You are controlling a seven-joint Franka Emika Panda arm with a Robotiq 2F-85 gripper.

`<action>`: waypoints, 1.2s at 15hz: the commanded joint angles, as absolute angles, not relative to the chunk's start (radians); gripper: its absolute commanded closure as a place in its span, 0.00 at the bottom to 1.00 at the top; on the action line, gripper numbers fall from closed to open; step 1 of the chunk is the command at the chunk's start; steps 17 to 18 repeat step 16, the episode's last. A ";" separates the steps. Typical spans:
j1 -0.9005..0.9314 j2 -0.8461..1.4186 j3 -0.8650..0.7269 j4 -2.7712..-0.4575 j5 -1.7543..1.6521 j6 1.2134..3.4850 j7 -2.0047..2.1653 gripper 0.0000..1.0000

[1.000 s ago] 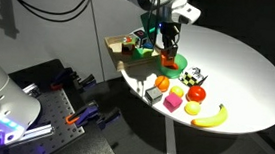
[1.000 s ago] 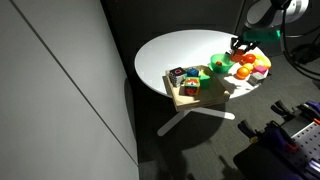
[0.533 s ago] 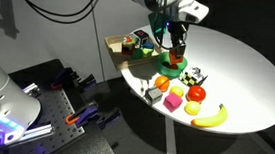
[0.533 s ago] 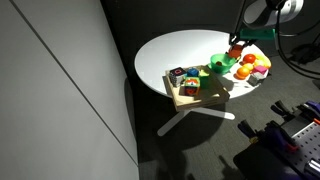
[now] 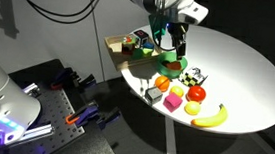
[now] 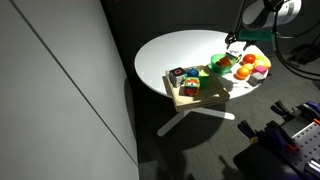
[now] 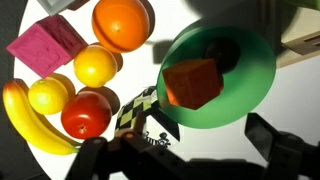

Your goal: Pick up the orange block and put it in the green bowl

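Note:
In the wrist view the orange block (image 7: 192, 82) lies inside the green bowl (image 7: 250, 85), one flat face up. My gripper (image 7: 185, 150) hangs above the bowl's near rim. It is open, its dark fingers (image 7: 283, 145) spread wide with nothing between them. In both exterior views the gripper (image 5: 174, 48) (image 6: 233, 42) is just above the green bowl (image 5: 176, 63) (image 6: 217, 66) near the table's middle edge. The block shows in the bowl there.
Beside the bowl lie a checkered toy (image 7: 138, 108), a red tomato (image 7: 85, 115), two lemons (image 7: 95, 65), an orange fruit (image 7: 122, 22), a banana (image 7: 22, 125) and a pink block (image 7: 45, 45). A wooden tray of toys (image 5: 130, 46) (image 6: 195, 92) stands on the bowl's other side.
The gripper was shut on the orange block over the bowl. It has opened, the block now rests in the bowl, and the hand has lifted slightly.

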State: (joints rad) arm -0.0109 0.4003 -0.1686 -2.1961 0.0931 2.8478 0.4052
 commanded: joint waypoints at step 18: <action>-0.088 0.100 -0.111 -2.344 0.173 2.443 0.194 0.00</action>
